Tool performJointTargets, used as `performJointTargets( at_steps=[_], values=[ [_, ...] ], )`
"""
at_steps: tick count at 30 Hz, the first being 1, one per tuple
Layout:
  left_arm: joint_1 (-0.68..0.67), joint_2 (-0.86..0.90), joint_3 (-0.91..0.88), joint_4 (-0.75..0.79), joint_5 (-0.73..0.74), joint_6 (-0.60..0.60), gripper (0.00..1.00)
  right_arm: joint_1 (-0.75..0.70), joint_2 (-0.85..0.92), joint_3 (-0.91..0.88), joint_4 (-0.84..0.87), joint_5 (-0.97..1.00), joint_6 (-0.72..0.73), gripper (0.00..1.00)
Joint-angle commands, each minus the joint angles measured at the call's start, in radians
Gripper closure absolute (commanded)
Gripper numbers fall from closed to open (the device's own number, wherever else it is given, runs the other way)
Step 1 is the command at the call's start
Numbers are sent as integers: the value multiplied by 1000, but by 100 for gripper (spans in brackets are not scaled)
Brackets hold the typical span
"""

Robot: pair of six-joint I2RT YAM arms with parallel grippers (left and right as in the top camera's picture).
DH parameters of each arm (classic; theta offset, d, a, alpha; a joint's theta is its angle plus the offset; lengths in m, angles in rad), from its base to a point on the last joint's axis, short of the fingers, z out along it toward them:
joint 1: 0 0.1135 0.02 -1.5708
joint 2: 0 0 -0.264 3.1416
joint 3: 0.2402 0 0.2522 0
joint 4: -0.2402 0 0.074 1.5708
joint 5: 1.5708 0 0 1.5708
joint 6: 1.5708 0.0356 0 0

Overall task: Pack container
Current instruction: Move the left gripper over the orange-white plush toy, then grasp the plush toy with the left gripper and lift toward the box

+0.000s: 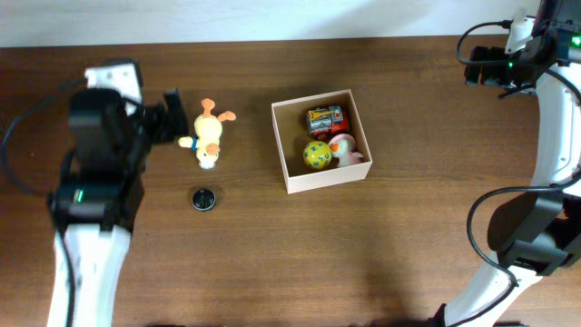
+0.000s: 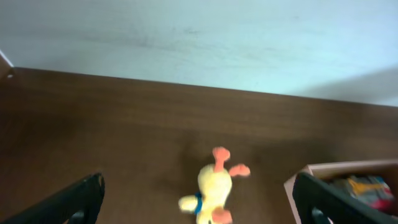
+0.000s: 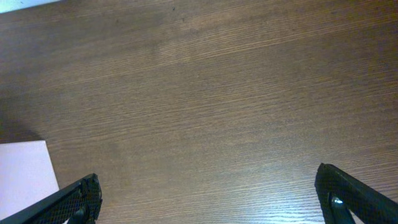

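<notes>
Robot lab, wooden table, two arms

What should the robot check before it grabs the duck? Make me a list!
1. Left gripper open: ok.
2. Duck lined up between its fingers: ok.
3. Gripper low enough to grab the duck: not ok, still too high.
4. Room in the box: ok, bare floor beside the car, ball and pink toy.
5. Right gripper away from the box: ok, open over bare table.
6. Everything packed: not ok, the duck and black disc lie outside.
</notes>
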Motion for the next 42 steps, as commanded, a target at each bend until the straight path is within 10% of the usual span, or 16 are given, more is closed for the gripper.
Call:
performJointTargets(
  at_steps=[1, 25, 27, 30, 32, 42],
  values=[
    [5, 119, 30, 55, 29, -8, 1, 0, -24, 11, 0, 5, 12, 1],
    [-35, 705, 29, 139, 131, 70, 21, 0, -24, 11, 0, 5, 12, 1],
    [-35, 720, 29, 119, 131, 70, 33, 0, -24, 11, 0, 6, 12, 1],
    [-35, 726, 29, 95, 132, 70, 82, 0, -24, 11, 0, 6, 12, 1],
    [-35, 722, 34, 96, 131, 70, 97, 0, -24, 11, 0, 5, 12, 1],
    [-68, 615, 313, -64, 135, 61, 98, 0, -24, 11, 0, 5, 12, 1]
  ],
)
